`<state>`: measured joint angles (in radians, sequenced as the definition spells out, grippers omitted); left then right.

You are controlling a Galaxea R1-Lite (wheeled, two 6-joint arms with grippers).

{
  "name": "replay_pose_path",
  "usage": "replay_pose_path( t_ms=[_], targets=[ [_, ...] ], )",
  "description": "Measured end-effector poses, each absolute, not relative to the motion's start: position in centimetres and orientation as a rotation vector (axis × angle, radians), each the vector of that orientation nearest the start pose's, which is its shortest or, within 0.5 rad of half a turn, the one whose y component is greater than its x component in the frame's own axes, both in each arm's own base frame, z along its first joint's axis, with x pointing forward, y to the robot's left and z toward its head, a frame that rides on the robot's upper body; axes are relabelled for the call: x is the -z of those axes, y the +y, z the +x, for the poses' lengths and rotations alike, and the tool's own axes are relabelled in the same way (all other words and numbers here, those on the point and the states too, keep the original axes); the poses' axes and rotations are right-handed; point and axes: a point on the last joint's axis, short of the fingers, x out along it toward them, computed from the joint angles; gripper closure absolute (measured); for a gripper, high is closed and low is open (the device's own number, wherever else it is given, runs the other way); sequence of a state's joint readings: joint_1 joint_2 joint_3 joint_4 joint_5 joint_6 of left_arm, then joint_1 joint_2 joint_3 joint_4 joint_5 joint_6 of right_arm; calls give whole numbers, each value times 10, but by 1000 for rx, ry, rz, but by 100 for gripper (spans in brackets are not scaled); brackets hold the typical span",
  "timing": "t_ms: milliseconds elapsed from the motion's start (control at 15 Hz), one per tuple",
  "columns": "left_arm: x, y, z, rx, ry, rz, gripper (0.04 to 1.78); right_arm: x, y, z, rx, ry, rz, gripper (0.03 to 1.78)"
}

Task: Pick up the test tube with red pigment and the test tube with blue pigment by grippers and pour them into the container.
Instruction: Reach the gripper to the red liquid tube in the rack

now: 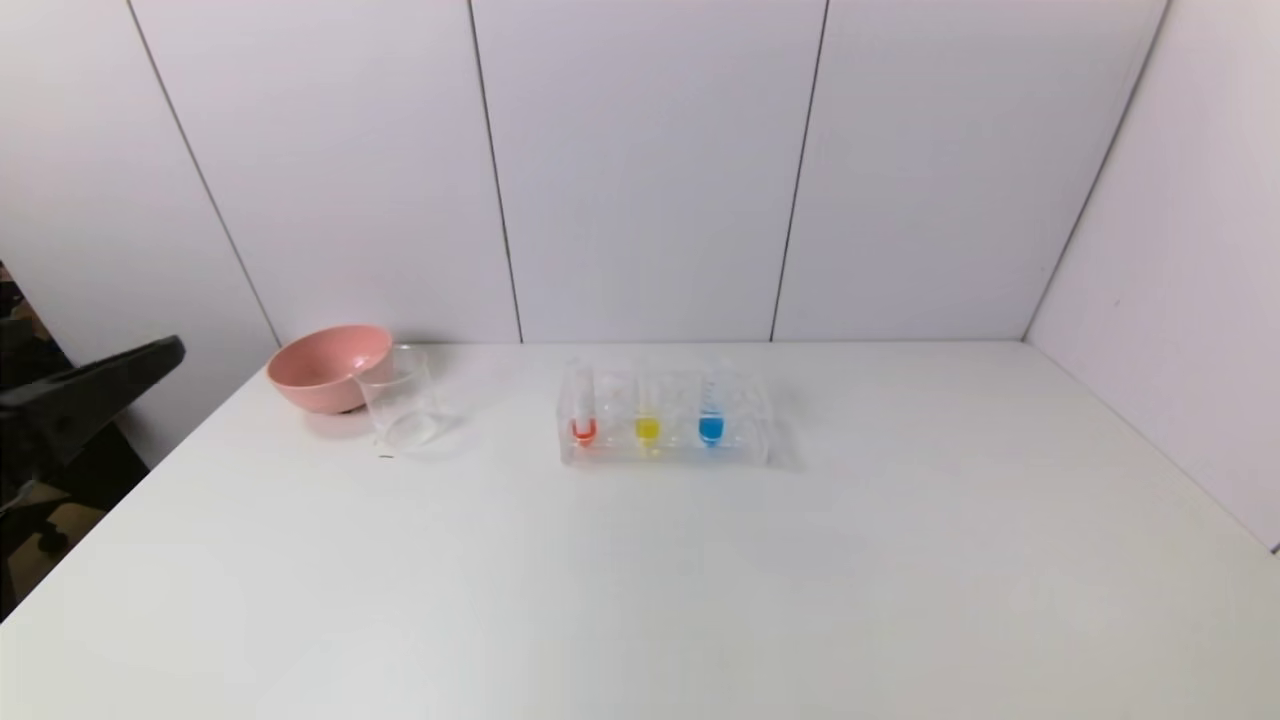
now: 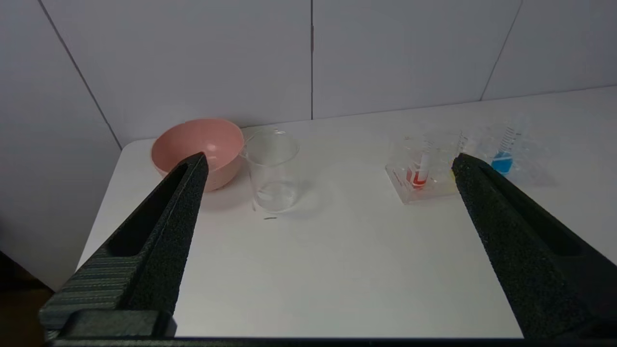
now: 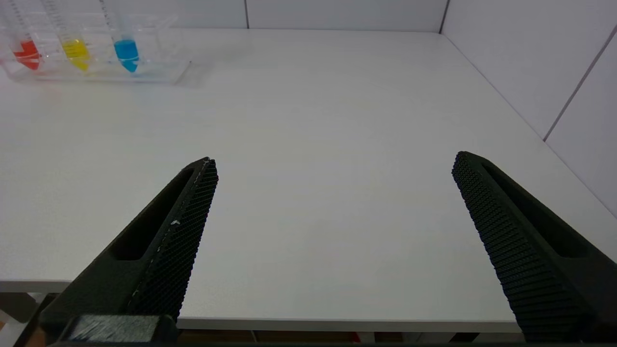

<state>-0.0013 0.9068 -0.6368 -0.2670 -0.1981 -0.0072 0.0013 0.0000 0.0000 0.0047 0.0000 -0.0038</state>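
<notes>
1. Clear rack (image 1: 665, 430) mid-table blurs its tubes; test tube with red pigment (image 1: 583, 412), test tube with blue pigment (image 1: 711, 408). Container (image 1: 398, 398) overlaps pink bowl (image 1: 328, 367).
2. Left gripper (image 2: 330, 161), jaws wide apart, hides the yellow tube.
3. Right gripper (image 3: 335, 161) gapes at the table's near edge, empty.

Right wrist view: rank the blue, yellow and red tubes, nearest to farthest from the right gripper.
Measured from the right gripper, open at the table's near edge:
1. Blue tube, rack end on the gripper's side.
2. Yellow tube, middle.
3. Red tube, far end.
</notes>
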Motion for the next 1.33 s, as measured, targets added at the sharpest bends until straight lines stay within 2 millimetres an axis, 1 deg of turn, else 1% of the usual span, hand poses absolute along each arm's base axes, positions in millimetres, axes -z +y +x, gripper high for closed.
replay_pose_path(
  t_ms=[267, 400, 733, 1067, 1200, 1333],
  targets=[
    [-266, -6, 159, 235, 18, -15, 5, -75, 0, -23, -1, 5, -4, 4],
    [-265, -7, 179, 281, 27, -17, 4, -75, 0, -23, -1, 5, -4, 4],
    [-257, -9, 218, 338, 71, -50, 4, -75, 0, -23, -1, 5, -4, 4],
    [-243, -18, 254, 419, 121, -64, 5, -75, 0, -23, -1, 5, -4, 4],
    [-237, -20, 269, 452, 126, -68, 5, -75, 0, -23, -1, 5, -4, 4],
    [-232, -21, 285, 501, 95, -65, 5, -75, 0, -23, -1, 5, -4, 4]
  ],
)
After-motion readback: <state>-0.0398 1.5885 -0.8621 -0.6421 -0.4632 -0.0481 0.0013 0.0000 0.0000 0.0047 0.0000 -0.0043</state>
